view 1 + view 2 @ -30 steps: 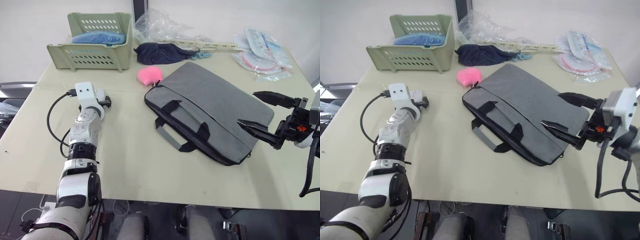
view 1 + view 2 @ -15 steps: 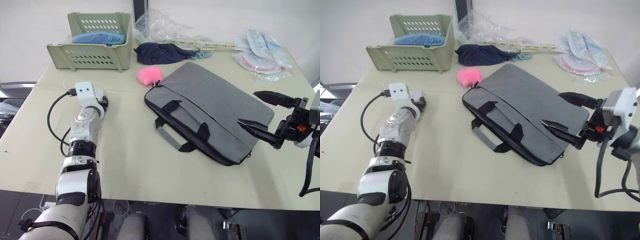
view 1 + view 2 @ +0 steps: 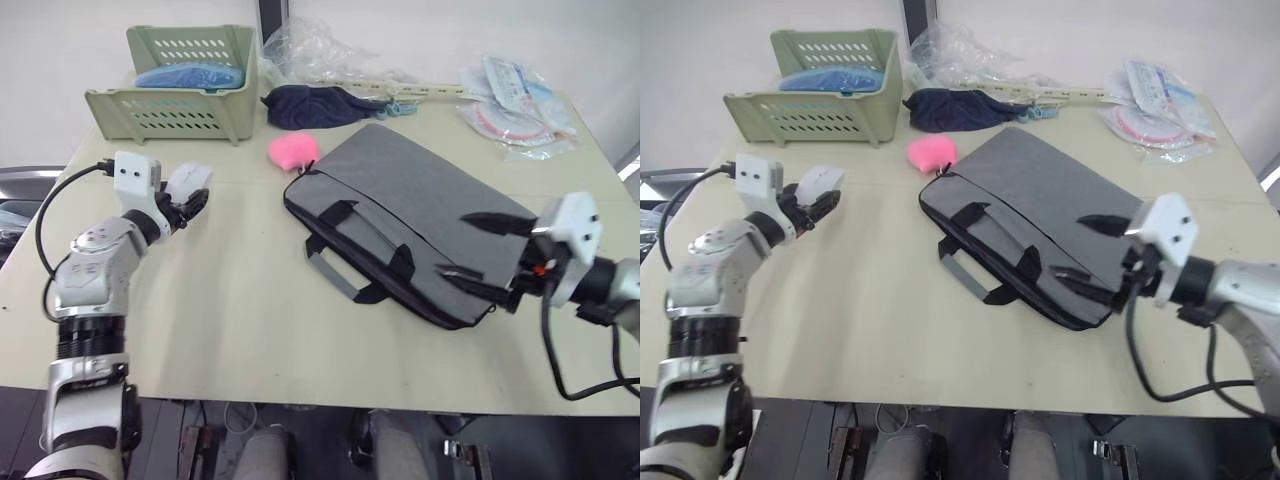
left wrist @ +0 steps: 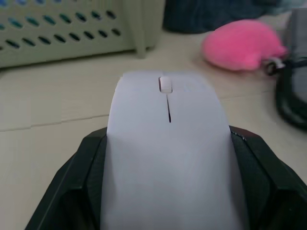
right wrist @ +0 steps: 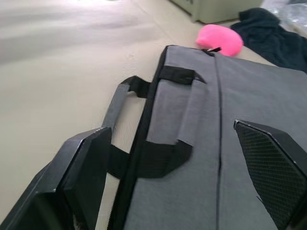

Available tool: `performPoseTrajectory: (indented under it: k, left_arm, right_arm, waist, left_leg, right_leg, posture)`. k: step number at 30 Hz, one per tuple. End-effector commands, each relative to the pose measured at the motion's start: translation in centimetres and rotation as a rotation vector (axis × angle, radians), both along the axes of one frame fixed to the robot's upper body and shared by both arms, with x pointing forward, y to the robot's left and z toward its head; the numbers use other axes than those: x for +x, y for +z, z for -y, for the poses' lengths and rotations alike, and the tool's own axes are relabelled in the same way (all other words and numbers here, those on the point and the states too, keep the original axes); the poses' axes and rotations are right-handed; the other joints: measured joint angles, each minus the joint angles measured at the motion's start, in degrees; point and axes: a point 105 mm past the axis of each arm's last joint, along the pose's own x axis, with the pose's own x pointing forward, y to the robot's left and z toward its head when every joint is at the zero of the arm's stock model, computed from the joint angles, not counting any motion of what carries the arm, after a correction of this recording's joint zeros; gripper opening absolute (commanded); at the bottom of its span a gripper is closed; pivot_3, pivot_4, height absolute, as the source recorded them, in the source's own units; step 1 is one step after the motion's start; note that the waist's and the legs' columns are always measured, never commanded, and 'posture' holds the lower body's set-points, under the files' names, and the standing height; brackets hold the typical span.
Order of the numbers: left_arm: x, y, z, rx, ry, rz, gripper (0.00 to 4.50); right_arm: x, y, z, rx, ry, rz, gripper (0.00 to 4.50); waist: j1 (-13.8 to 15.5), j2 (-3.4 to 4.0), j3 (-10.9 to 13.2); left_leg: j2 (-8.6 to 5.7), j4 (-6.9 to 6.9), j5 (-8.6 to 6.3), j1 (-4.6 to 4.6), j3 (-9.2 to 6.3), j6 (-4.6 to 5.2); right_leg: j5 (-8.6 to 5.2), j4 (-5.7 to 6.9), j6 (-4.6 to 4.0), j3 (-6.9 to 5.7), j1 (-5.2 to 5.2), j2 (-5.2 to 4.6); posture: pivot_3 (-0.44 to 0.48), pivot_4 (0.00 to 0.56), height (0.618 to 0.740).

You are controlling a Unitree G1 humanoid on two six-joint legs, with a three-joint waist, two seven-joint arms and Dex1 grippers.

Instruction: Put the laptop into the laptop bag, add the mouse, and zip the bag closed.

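The mouse (image 3: 187,180) sits clamped between the left gripper (image 3: 183,199)'s black fingers, raised above the table (image 3: 240,300) near the green basket (image 3: 180,85), forearm angled upward. The laptop bag (image 3: 410,220) lies flat mid-table beside a pink blob (image 3: 293,150). The right gripper (image 3: 484,253) hovers spread wide over the bag's near corner.

You have one cream-topped table (image 3: 250,330), matte and evenly lit, running well past both sets of jaws. Behind its far edge stands a plain white wall (image 3: 60,40) with a dark vertical strip (image 3: 268,15). Below the near edge you see dark floor (image 3: 320,445) with cables.
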Motion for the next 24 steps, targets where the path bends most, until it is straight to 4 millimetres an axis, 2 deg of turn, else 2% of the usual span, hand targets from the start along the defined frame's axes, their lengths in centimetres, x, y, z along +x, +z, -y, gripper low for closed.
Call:
performPoseTrajectory:
  k: [1, 3, 7, 11, 14, 17, 20, 24]
  left_arm:
    - [-3.3, 2.1, 2.2, 0.017, -0.257, 0.029, 2.82]
    - [-5.3, 1.9, 3.2, 0.06, -0.388, 0.009, 2.82]
    - [-8.8, -0.3, 4.8, 0.187, -0.598, -0.063, 2.82]
    - [-9.6, -1.0, 5.5, 0.206, -0.647, -0.066, 2.82]
    - [-9.3, -0.8, 5.9, 0.209, -0.642, -0.038, 2.82]
    - [-9.4, -1.0, 6.3, 0.193, -0.643, -0.036, 2.82]
    - [-9.6, -1.6, 6.7, 0.195, -0.652, -0.04, 2.82]
    - [-9.9, -1.6, 7.3, 0.185, -0.679, -0.039, 2.82]
  right_arm:
    - [0.4, -0.2, -1.5, -0.038, -0.012, 0.08, 4.5]
    - [1.1, -0.9, -2.1, -0.048, -0.044, 0.094, 4.5]
    - [2.8, -2.3, -3.2, -0.055, -0.131, 0.108, 4.5]
    - [4.1, -4.4, -4.2, -0.1, -0.161, 0.099, 4.5]
    - [4.6, -4.8, -4.3, -0.112, -0.18, 0.107, 4.5]
    - [4.9, -5.0, -4.2, -0.129, -0.177, 0.11, 3.69]
    - [4.9, -5.0, -4.2, -0.125, -0.167, 0.115, 2.32]
    - [4.7, -4.6, -4.0, -0.118, -0.15, 0.115, 0.25]
  waist:
    - [0.24, 0.0, 0.0]
    - [0.12, 0.0, 0.0]
    - [-0.17, 0.0, 0.0]
    - [-0.14, 0.0, 0.0]
    - [-0.06, 0.01, 0.0]
    - [-0.11, 0.01, 0.0]
    - [-0.17, 0.01, 0.0]
    - [-0.2, 0.01, 0.0]
  left_leg:
    - [-0.01, 0.03, 0.0, -0.02, -0.01, 0.0]
    - [-0.03, 0.09, -0.01, -0.05, -0.04, -0.01]
    - [0.03, 0.11, -0.05, -0.05, -0.02, -0.1]
    - [0.11, 0.14, -0.05, -0.03, 0.01, -0.18]
    - [0.13, 0.16, -0.05, -0.05, 0.0, -0.18]
    - [0.13, 0.15, -0.05, -0.06, 0.0, -0.18]
    - [0.15, 0.15, -0.05, -0.06, -0.02, -0.18]
    - [0.15, 0.15, -0.05, -0.06, -0.01, -0.18]
  right_leg:
    - [0.0, 0.0, 0.0, 0.01, 0.0, -0.01]
    - [0.0, 0.0, -0.01, 0.0, 0.03, -0.01]
    - [-0.04, -0.02, -0.06, 0.0, 0.02, 0.06]
    - [-0.09, 0.01, -0.16, 0.03, 0.02, 0.17]
    - [-0.1, 0.0, -0.17, 0.03, 0.02, 0.2]
    - [-0.1, 0.0, -0.17, 0.02, 0.02, 0.2]
    - [-0.1, 0.0, -0.17, 0.02, 0.01, 0.23]
    - [-0.1, 0.0, -0.17, 0.03, 0.01, 0.23]
  posture:
    - [0.0, 0.15, 0.74]
    - [0.0, 0.15, 0.74]
    - [0.0, 0.15, 0.74]
    - [0.0, 0.15, 0.74]
    - [0.0, 0.15, 0.74]
    - [0.0, 0.15, 0.74]
    - [0.0, 0.15, 0.74]
    - [0.0, 0.15, 0.74]
